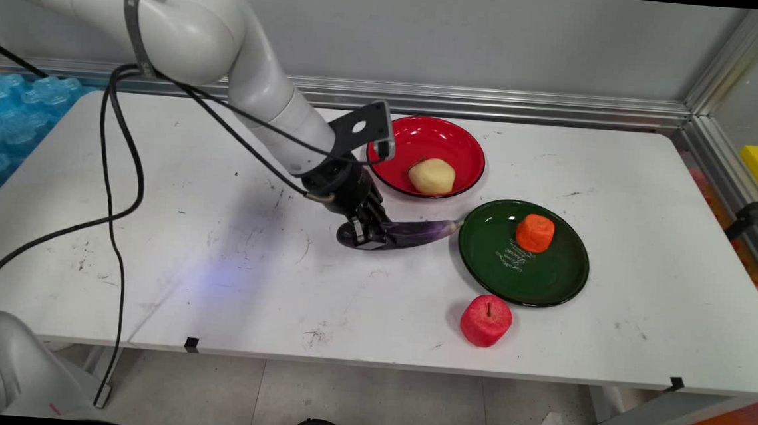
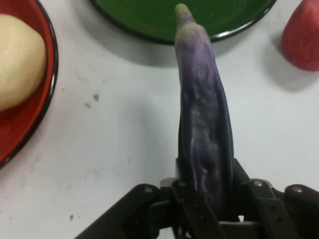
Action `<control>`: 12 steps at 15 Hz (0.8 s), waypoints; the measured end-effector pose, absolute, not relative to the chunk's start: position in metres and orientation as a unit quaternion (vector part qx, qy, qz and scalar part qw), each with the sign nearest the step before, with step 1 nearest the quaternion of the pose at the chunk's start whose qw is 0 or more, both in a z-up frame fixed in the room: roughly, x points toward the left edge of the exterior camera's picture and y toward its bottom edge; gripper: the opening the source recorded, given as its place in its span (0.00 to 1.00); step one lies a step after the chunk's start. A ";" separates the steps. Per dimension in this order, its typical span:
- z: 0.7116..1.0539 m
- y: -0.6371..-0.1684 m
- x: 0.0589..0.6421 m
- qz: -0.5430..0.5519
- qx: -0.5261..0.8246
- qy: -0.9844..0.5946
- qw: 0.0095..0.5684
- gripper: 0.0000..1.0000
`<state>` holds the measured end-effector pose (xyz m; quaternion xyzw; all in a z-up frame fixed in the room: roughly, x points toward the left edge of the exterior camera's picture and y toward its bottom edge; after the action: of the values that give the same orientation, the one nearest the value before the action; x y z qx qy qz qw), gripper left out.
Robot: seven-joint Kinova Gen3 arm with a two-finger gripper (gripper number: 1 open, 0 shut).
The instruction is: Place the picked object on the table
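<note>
Nearest the camera, a red plastic apple [image 1: 485,320] with a short brown stem stands alone on the scuffed white table [image 1: 182,259], just below the rim of a dark green round plate [image 1: 548,277]. At the centre of the table the black two-finger gripper [image 1: 369,237] is above the surface, its fingers drawn in narrow against both sides of a long, glossy purple toy eggplant [image 1: 417,232]. The eggplant is held above the table, its thick end between the fingers and its pale pointed tip reaching toward three o'clock, up to the green plate's left rim; whether tip and rim touch cannot be told. Seen from the hand, the eggplant [image 2: 204,129] runs straight up from the gripper [image 2: 207,199], its tip overlapping the green plate's [image 2: 149,20] edge in that view, with the apple [image 2: 301,37] at two o'clock and the red plate [image 2: 30,129] at nine o'clock. An orange toy fruit [image 1: 535,233] sits on the green plate, toward its upper middle, above white lettering printed on the plate. At one o'clock from the gripper a red round plate [image 1: 451,137] with a dark rim holds a pale yellow potato-shaped toy [image 1: 431,175], which rests toward the plate's lower edge. Both plates lie close together but apart.
</note>
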<state>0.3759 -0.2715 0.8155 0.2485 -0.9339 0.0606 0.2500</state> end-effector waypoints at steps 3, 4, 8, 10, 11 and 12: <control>0.798 -0.271 0.379 0.055 0.243 -0.937 0.246 0.00; 0.793 -0.270 0.379 0.052 0.240 -0.938 0.246 0.00; 0.777 -0.265 0.376 0.036 0.228 -0.940 0.252 0.00; 0.771 -0.262 0.373 0.030 0.222 -0.941 0.255 0.00; 0.767 -0.261 0.372 0.027 0.220 -0.941 0.256 0.00; 0.765 -0.259 0.372 0.024 0.217 -0.941 0.257 0.00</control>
<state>0.3715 -0.2592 0.7647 0.2172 -0.9415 0.0240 0.2567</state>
